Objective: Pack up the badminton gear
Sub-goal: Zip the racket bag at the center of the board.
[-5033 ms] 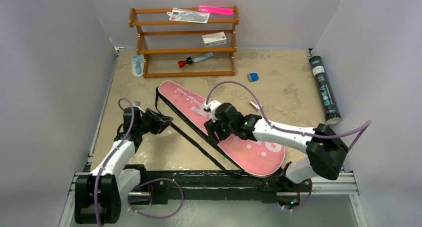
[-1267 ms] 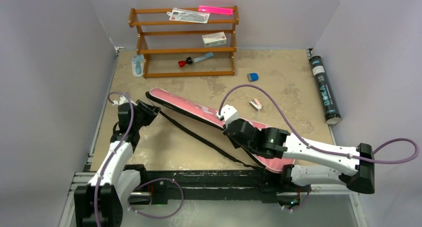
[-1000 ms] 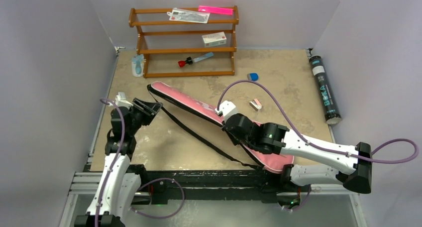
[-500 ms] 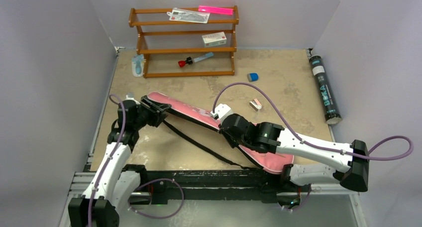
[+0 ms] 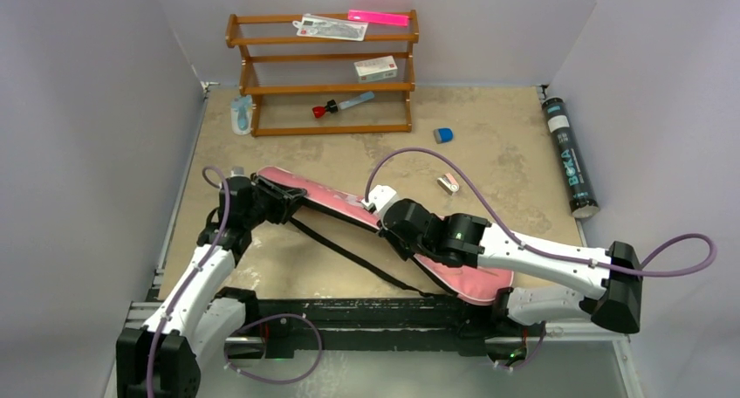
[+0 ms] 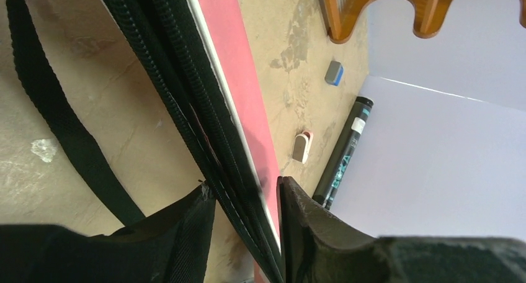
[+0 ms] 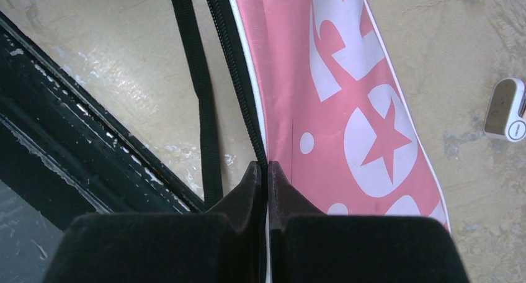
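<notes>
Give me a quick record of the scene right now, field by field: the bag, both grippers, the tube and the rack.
pink bag: stretched diagonally across the table, black strap trailing on its near side
left gripper: jaws either side of the bag's zip edge at its far-left end; firm clamp cannot be told
right gripper: shut on the zip edge, mid-bag
black tube: lying along the right wall, untouched
wooden rack: at the back, small items on its shelves

Lilac walls (image 5: 87, 110), tan tabletop (image 5: 489, 110), wooden rack (image 5: 288, 40)
</notes>
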Action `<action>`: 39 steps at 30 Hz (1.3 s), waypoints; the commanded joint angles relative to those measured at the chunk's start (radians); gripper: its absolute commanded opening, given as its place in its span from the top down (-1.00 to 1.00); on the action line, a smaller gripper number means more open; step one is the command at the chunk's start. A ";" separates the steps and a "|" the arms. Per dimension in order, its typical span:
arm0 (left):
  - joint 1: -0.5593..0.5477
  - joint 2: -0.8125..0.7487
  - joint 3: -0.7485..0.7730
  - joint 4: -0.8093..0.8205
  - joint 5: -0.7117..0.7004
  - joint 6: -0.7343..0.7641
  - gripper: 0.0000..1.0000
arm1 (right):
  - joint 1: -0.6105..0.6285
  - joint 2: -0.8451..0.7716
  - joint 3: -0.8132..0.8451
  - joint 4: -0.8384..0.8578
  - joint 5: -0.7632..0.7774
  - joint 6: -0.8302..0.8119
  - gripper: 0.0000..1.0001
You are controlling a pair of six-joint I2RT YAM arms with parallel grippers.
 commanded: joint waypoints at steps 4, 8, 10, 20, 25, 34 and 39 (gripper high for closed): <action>-0.008 0.027 -0.019 0.037 -0.053 -0.017 0.17 | -0.002 0.000 0.064 0.093 -0.043 -0.044 1.00; -0.008 0.019 -0.028 0.045 -0.061 -0.009 0.79 | -0.002 -0.004 0.056 0.092 -0.041 -0.039 1.00; -0.008 0.005 -0.036 0.044 -0.066 -0.013 1.00 | -0.003 -0.002 0.050 0.088 -0.042 -0.032 1.00; -0.008 -0.166 -0.131 -0.020 -0.102 -0.080 1.00 | -0.085 0.150 0.079 0.082 0.002 0.031 1.00; -0.019 -0.212 -0.167 -0.017 -0.042 -0.109 1.00 | -0.172 0.198 0.098 0.115 0.013 0.013 1.00; -0.085 -0.119 -0.166 0.134 0.010 -0.188 1.00 | -0.273 0.269 0.162 0.123 0.045 -0.044 0.67; -0.201 -0.064 -0.103 0.140 -0.067 -0.252 1.00 | -0.211 0.153 0.060 0.301 -0.126 -0.195 -0.04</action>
